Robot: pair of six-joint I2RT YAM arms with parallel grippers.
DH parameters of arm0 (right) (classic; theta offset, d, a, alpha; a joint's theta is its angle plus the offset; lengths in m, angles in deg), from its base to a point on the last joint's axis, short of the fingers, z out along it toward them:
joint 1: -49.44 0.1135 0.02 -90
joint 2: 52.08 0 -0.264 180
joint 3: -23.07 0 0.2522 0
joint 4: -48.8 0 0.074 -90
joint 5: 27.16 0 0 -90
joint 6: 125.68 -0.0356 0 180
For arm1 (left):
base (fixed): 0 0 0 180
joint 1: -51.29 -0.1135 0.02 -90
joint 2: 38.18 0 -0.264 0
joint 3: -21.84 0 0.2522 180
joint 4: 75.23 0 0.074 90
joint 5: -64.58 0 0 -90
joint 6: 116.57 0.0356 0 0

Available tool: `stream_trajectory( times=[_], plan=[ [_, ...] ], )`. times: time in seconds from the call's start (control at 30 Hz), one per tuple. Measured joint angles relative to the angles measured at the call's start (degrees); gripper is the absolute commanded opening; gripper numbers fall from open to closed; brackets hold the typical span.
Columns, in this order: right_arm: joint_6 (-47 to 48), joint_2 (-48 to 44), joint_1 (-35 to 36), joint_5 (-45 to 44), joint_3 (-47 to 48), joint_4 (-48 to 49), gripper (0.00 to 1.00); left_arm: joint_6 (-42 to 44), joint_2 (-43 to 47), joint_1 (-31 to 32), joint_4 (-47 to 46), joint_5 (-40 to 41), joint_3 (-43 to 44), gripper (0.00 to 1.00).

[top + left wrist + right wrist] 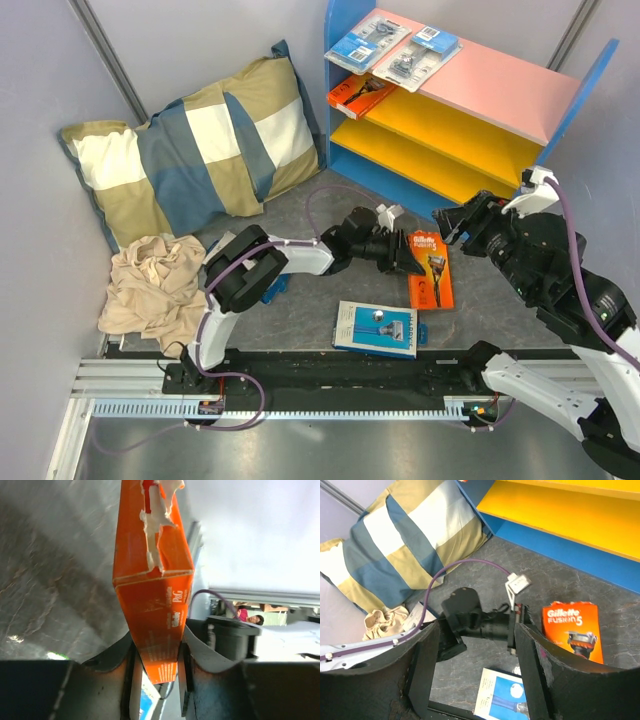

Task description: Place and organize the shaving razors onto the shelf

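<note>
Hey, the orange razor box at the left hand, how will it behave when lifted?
Probably stiff: the orange box shows straight edges in the left hand. Likely light, being thin card. Its torn flap may catch or rip further, and gripped at one end it could pivot.

Glossy card on the orange box (152, 620) — torn paper patch; table (305, 312) — matt, mottled.
</note>
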Motion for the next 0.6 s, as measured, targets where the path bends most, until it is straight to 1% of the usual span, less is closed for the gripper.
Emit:
stream_trajectory(
  times=[0.23, 0.4, 0.43, 0.53, 0.6],
  plan=[
    [-0.2, -1.8, 0.0, -1.1, -0.4, 0.0, 0.73, 0.0, 6.6, -4.8, -3.3, -4.2, -1.9, 0.15],
    [-0.1, -1.0, 0.0, -0.9, -1.3, 0.0, 0.75, 0.3, 13.6, -10.1, -4.0, -11.3, -4.2, 0.13],
    [-0.1, -0.6, 0.0, -0.6, -1.4, 0.0, 0.78, 0.7, 15.1, -11.1, -3.7, -12.7, -4.4, 0.13],
    [-0.1, 0.6, 0.0, 0.4, -2.3, 0.9, 0.83, 3.1, 20.1, -14.7, -1.3, -17.7, -4.6, 0.13],
    [0.0, 1.1, 0.0, 1.2, -3.3, 1.8, 0.83, 5.0, 23.3, -16.6, 0.2, -20.3, -4.7, 0.13]
  ],
)
